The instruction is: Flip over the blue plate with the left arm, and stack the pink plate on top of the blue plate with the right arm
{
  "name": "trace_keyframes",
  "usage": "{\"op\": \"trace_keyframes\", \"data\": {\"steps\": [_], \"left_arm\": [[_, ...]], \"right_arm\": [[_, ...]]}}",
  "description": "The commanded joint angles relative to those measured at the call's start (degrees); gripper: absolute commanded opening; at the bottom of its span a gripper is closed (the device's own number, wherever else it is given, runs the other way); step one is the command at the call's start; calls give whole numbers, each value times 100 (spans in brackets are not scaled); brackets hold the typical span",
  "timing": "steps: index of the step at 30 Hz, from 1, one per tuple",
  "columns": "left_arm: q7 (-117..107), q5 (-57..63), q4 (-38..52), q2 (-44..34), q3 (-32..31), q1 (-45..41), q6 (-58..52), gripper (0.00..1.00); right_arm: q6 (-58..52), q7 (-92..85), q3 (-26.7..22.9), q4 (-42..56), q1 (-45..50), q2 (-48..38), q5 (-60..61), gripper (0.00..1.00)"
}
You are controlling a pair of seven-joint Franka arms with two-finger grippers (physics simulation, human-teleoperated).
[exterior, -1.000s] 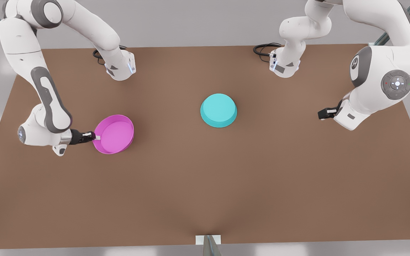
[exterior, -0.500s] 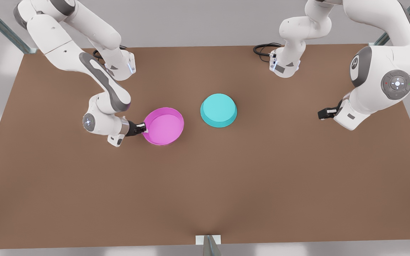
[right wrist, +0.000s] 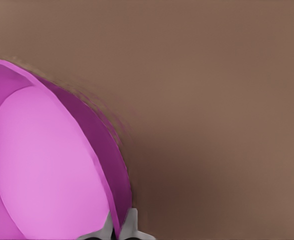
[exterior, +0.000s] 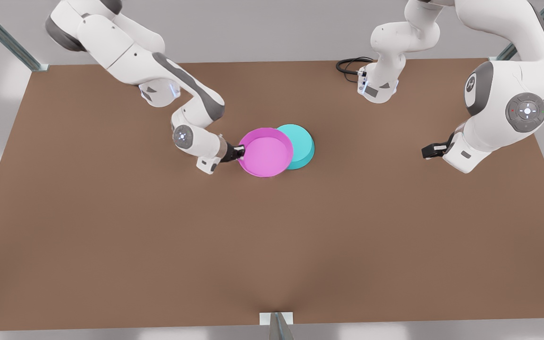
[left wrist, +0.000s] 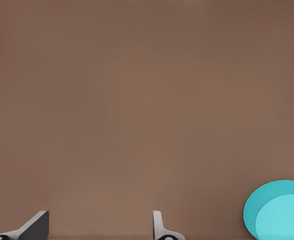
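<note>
- The right gripper (exterior: pixel 240 152), on the front view's left, is clamped on the rim of the pink plate (exterior: pixel 266 152); in the right wrist view its two fingertips (right wrist: pixel 132 225) pinch the plate's wall (right wrist: pixel 109 165) from either side
- The pink plate is carried open side up, above the table (exterior: pixel 272 245), and overlaps the near-left part of the blue plate (exterior: pixel 301 145) as seen from the front
- The blue plate lies upside down on the table near its middle, flat underside up
- The left gripper (exterior: pixel 430 151) hangs at the front view's right, well apart from both plates; this arm waits
- In the left wrist view its fingers (left wrist: pixel 162 227) stand spread with bare table between them, holding nothing, and the blue plate (left wrist: pixel 279 210) sits off to one side
</note>
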Motion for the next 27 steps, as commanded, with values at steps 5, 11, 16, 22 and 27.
{"op": "trace_keyframes", "data": {"steps": [5,11,16,22,27], "left_arm": [[0,1,0,0,-1,0,0,100],[-9,1,0,0,-1,0,0,100],[-9,1,0,0,-1,0,0,100],[-9,1,0,8,-1,0,0,100],[-35,1,0,8,-1,0,-35,100]], "right_arm": [[372,308,-83,183,658,221,-55,21],[846,633,-92,-37,1195,274,-55,21],[1110,747,-92,-204,1309,274,-55,21],[1225,739,-101,-195,1449,344,-55,70],[1418,739,-330,-195,1695,362,-64,100]]}}
